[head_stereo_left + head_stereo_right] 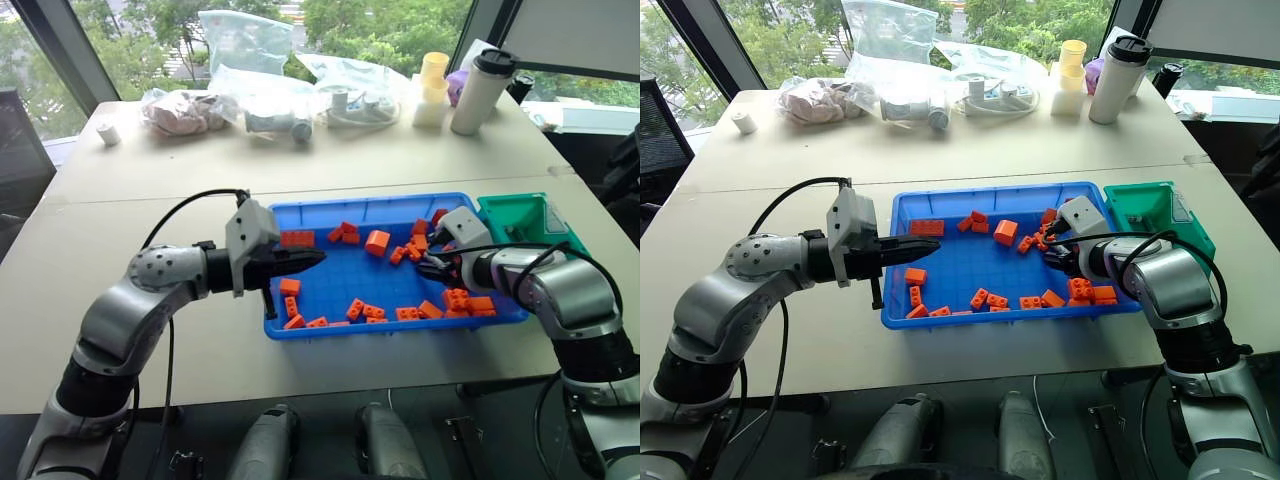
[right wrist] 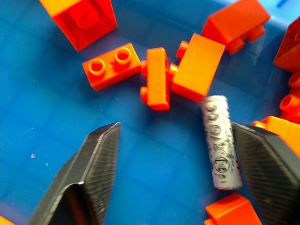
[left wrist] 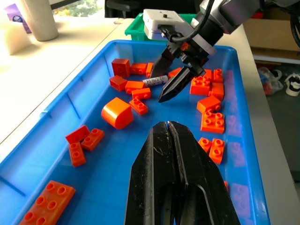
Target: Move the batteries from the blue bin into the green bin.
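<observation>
**Right gripper closing in on a battery in the blue bin; pick not yet secured**

Nearest the robot, the left gripper [image 3: 171, 140] is held well above the near-left part of the blue bin [image 1: 300, 332], its two black fingers pressed together and holding nothing. It plays no part in the present step.

Further in, toward the right end of the bin, the right gripper [image 2: 176, 166] is lowered among the orange bricks [image 1: 458, 300]. Its fingers stand partly apart. One battery [image 2: 221, 143], a grey-silver cylinder with printed lettering, lies flat on the bin floor between them, right beside one finger; whether that finger touches it cannot be told. The other finger is well apart from it. The battery is not yet clamped or lifted.

Crowding is noted. An orange brick [image 2: 197, 68] sits just past the battery's far end, and another brick corner [image 2: 232, 211] lies near its other end.

Beyond the bin's right end stands the green bin [image 1: 525, 222], set against the blue wall. Its contents cannot be made out.

Assessment: the step in hand is the grasp of this battery. The next move calls for drawing the fingers together across the cylinder's width, square to its length, so it does not roll out. A straight lift clear of the bricks should follow, then a short carry over the wall into the green bin.

At the table's far edge lie clear plastic bags [image 1: 245, 40] and a tall lidded tumbler [image 1: 480, 92], uninvolved.
</observation>
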{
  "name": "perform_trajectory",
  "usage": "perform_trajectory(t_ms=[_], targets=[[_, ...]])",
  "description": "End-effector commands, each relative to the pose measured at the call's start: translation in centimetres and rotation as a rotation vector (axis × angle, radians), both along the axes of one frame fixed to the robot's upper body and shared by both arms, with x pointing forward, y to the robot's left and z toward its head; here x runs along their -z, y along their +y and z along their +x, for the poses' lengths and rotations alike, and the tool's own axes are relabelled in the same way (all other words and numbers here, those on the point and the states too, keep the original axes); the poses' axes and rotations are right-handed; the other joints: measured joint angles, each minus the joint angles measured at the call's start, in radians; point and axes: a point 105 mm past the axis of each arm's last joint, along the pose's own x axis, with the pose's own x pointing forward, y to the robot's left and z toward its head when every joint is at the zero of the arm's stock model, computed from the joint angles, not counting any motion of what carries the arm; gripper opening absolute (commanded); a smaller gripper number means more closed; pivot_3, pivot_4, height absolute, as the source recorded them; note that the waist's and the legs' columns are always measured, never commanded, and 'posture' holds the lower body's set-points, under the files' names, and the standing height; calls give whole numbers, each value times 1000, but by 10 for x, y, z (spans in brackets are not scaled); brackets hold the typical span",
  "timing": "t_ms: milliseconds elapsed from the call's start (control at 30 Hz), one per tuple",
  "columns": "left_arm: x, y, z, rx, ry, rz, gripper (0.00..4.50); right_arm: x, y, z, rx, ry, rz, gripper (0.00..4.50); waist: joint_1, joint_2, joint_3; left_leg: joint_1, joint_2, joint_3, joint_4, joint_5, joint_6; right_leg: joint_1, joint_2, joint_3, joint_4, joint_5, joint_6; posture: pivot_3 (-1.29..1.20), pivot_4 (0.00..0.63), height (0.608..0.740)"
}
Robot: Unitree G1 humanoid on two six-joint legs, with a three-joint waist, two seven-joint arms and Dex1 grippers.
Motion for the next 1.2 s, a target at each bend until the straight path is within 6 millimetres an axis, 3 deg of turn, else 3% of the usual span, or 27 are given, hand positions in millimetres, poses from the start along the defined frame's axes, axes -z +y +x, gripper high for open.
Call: perform_trajectory(t_ms=[33,133,233,300,400,467,633,800,933,1100,1200], targets=[[-11,-2,-1,7,-53,-7,0,0,-1,1,-14,-19,-37,1513,0,0,0,0,0,0,0,0,0,0,0,0,0,0,0,0,150,740],[-12,-1,0,2,-54,-8,0,-2,-1,1,-34,-37,-77,17,-1,0,0,0,0,0,0,0,0,0,0,0,0,0,0,0,150,740],[-12,0,1,1,-52,-8,0,-25,-5,5,-26,-119,-103,22,1,0,0,0,0,0,0,0,0,0,0,0,0,0,0,0,150,740],[-13,0,1,0,-49,-12,0,-55,-13,8,10,-202,-93,22,1,0,0,0,0,0,0,0,0,0,0,0,0,0,0,0,150,740],[-12,1,-1,7,-37,-10,0,-105,-51,6,153,-317,-97,22,1,1,1,0,0,0,0,0,0,0,0,0,0,0,0,0,150,740],[-11,2,-2,11,-31,-10,0,-124,-78,0,246,-348,-108,22,5,1,1,0,0,0,0,0,0,0,0,0,0,0,0,0,150,740],[-9,3,-2,19,-20,-9,0,-129,-121,-14,366,-332,-148,22,-2,0,0,0,0,0,-1,0,0,0,0,0,-2,0,0,0,150,740],[-10,1,1,31,-15,-17,0,-92,-147,-21,408,-231,-175,22,-4,1,0,0,1,2,-1,0,0,0,0,0,0,0,0,0,150,740],[-11,1,2,40,-18,-17,0,-71,-148,-23,392,-193,-134,1937,-6,1,0,0,1,2,-1,0,0,0,0,0,0,0,0,0,150,740],[-12,2,0,49,-11,-15,0,-79,-140,-26,348,-216,-122,4478,-5,1,0,0,1,1,-1,0,0,0,0,0,0,0,0,0,150,740],[-13,4,-1,51,-7,-14,0,-96,-124,-27,263,-261,-104,4478,-5,1,0,0,1,1,-1,0,0,0,0,0,0,0,0,0,150,740]])
